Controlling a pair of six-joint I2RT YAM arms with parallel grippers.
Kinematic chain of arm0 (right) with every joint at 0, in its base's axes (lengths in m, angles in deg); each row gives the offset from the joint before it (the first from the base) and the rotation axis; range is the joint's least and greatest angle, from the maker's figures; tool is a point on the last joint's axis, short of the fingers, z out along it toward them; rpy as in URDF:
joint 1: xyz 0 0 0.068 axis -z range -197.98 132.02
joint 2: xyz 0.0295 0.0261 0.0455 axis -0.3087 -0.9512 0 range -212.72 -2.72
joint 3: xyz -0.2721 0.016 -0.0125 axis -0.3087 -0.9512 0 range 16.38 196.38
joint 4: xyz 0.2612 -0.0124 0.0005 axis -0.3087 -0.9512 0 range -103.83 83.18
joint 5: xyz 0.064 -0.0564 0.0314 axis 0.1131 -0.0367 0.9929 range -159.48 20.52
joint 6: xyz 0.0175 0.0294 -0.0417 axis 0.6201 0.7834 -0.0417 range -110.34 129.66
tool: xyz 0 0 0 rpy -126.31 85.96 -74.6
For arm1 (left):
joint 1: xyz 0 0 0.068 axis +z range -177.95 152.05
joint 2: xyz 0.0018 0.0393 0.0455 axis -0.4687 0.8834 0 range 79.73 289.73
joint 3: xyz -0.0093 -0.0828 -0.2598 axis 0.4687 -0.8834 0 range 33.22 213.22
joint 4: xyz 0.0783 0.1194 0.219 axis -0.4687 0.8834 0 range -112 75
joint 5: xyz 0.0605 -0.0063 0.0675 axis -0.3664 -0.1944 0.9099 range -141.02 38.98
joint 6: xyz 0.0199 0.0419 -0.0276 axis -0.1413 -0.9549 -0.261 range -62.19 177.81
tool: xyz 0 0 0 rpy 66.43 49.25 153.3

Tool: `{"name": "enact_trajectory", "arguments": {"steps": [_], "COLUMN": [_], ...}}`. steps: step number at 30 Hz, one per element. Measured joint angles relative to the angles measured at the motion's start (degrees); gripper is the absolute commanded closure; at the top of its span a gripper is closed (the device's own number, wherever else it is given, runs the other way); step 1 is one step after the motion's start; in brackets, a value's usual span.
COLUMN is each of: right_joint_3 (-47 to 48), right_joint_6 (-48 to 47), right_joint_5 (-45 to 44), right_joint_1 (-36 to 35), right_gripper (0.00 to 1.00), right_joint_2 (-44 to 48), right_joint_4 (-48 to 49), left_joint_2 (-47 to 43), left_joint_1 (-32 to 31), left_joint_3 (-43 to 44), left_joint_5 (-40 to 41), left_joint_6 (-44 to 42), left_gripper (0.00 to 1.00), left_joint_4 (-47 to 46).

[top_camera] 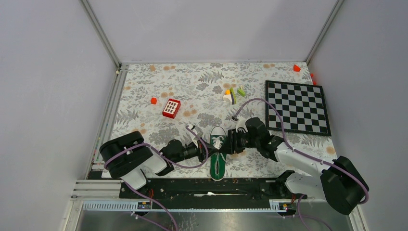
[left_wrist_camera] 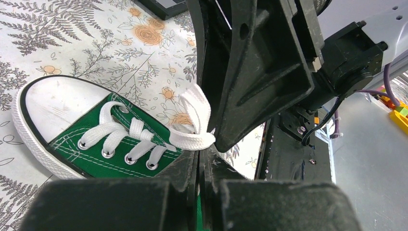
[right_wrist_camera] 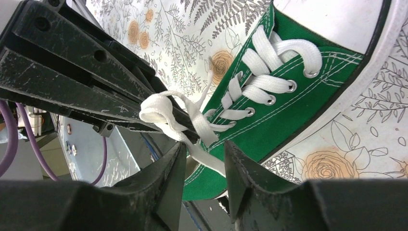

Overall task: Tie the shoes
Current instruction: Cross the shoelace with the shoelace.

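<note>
The green shoe (top_camera: 217,159) lies near the front edge, its white toe cap (top_camera: 219,133) pointing away from the arms. My left gripper (top_camera: 208,147) reaches in from the left over the laces. Its jaws are shut (left_wrist_camera: 199,155) with a loop of white lace (left_wrist_camera: 192,138) pinched at the tips. From the right, my right gripper (top_camera: 230,143) meets it over the shoe's tongue. In the right wrist view its fingers stand apart (right_wrist_camera: 204,144), and a strand of lace (right_wrist_camera: 211,161) runs between them down to the green canvas (right_wrist_camera: 288,110). The lace loop (right_wrist_camera: 156,109) wraps the left fingers' tips.
A red-and-white keypad-like block (top_camera: 171,108) and a small orange block (top_camera: 153,100) lie at the back left. Several coloured blocks (top_camera: 233,94) sit mid-back, beside a chessboard (top_camera: 298,107) on the right. Grey walls enclose the floral cloth; the black mounting rail (top_camera: 207,186) runs along the near edge.
</note>
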Motion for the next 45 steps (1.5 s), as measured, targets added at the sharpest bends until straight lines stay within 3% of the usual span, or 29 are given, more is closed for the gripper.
{"name": "enact_trajectory", "arguments": {"steps": [5,14,25,33,38,45], "right_joint_3": [0.0,0.0,-0.15,-0.46,-0.68,-0.81], "right_joint_6": [0.04,0.11,0.07,-0.04,0.35,0.31], "right_joint_5": [0.15,0.2,4.13,7.52,10.14,11.8], "right_joint_1": [0.79,2.27,5.92,6.67,6.73,6.73], "right_gripper": [0.65,0.54,0.52,0.78,0.81,0.93], "right_joint_2": [-0.02,-0.02,0.44,0.39,0.04,-0.04], "right_joint_4": [0.02,0.07,0.24,0.74,2.32,2.43], "left_joint_2": [-0.28,-0.35,-0.48,0.07,0.07,0.07], "left_joint_1": [0.0,0.0,0.0,0.0,0.02,0.35], "left_joint_3": [-0.02,-0.11,-0.04,0.37,0.44,0.52], "left_joint_5": [0.17,-0.02,-1.51,-2.01,-1.99,-2.08], "left_joint_6": [-0.02,0.0,-0.24,-0.24,-0.24,-0.22], "left_gripper": [1.0,1.0,1.0,1.0,1.0,1.0], "left_joint_4": [0.02,0.02,0.02,-0.04,-0.04,-0.04]}}
